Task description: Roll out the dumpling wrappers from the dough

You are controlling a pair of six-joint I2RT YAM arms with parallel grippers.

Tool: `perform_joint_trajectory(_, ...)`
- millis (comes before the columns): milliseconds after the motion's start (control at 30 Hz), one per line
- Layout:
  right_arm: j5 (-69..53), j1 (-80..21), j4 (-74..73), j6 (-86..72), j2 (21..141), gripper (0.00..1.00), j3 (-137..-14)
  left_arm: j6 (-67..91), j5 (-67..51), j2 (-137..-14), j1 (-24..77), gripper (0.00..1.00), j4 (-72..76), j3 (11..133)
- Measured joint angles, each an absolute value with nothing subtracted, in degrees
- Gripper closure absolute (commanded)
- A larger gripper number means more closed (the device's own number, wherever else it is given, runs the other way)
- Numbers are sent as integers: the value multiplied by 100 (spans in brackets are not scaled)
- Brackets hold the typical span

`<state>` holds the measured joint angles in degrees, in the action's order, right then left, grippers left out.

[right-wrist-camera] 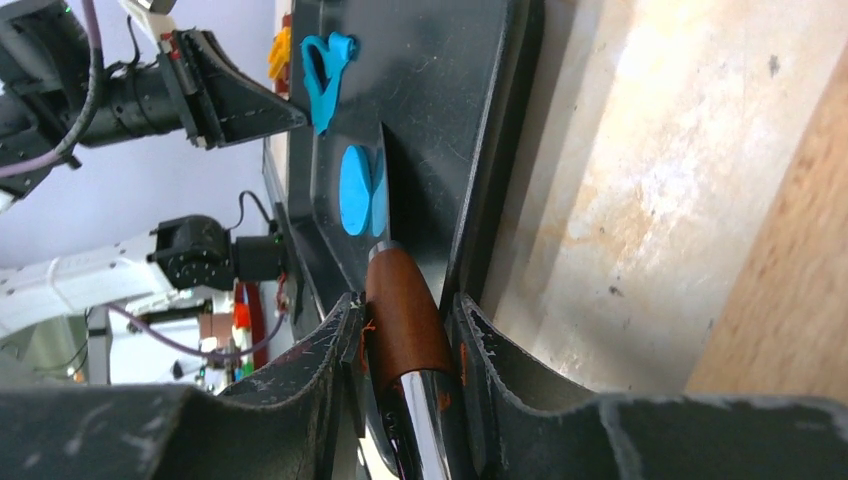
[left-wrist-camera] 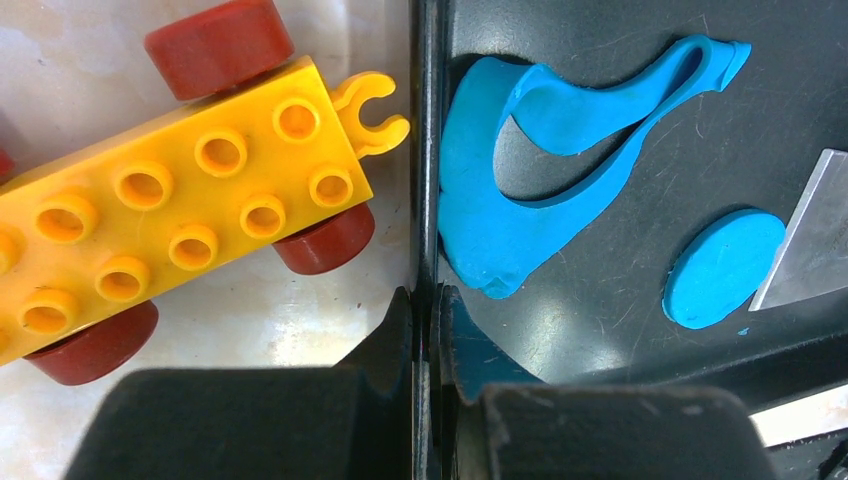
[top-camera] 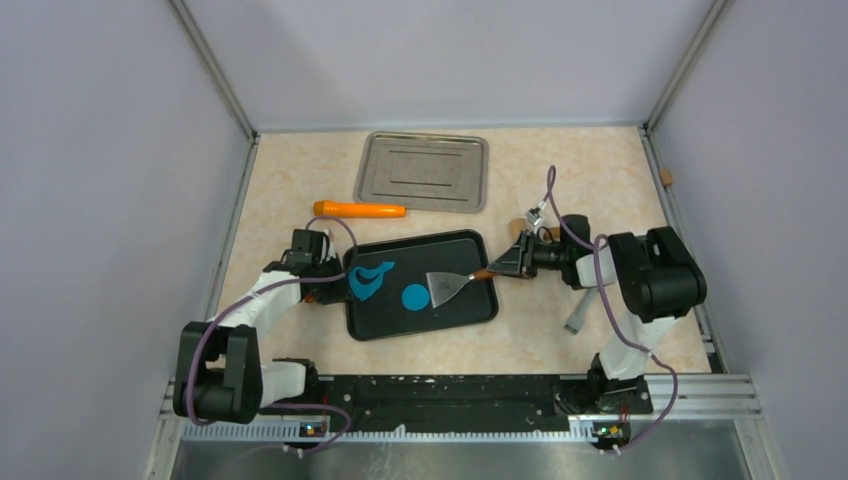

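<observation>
A black tray [top-camera: 470, 305] lies mid-table. On its left part lies the dough [top-camera: 368, 279] [left-wrist-camera: 520, 190], a curled blue sheet with a cut-out hole. One round blue dumpling wrapper [top-camera: 414, 297] [left-wrist-camera: 722, 268] [right-wrist-camera: 355, 190] lies flat to its right. My left gripper [top-camera: 335, 285] [left-wrist-camera: 428, 300] is shut on the tray's left rim [left-wrist-camera: 428, 150]. My right gripper [top-camera: 500, 268] [right-wrist-camera: 405, 300] is shut on the brown handle [right-wrist-camera: 400, 320] of a scraper. The scraper's metal blade [top-camera: 445, 287] [left-wrist-camera: 815, 240] rests on the tray at the wrapper's right edge.
A metal baking tray [top-camera: 422, 172] sits at the back, with an orange cylinder [top-camera: 360, 210] in front of it. A yellow toy brick on red wheels [left-wrist-camera: 170, 190] lies just left of the black tray. A grey strip [top-camera: 578, 315] lies by the right arm.
</observation>
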<state>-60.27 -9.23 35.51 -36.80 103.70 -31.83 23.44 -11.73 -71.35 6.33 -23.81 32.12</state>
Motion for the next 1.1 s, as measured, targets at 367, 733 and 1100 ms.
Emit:
perform_joint_trajectory(367, -5339, -1308, 2897, -4088, 9480, 100, -2958, 2316, -1363, -7188, 633, 100, -2025, 3159)
perform_joint_trajectory(733, -5207, -1347, 2412, -3916, 9310, 100, -2974, 2327, -1452, -7188, 637, 100, -1905, 3118)
perform_joint_trajectory(1100, -5710, -1328, 2482, -3507, 10086, 100, -3461, 2327, -1470, -7153, 635, 100, -1846, 3072)
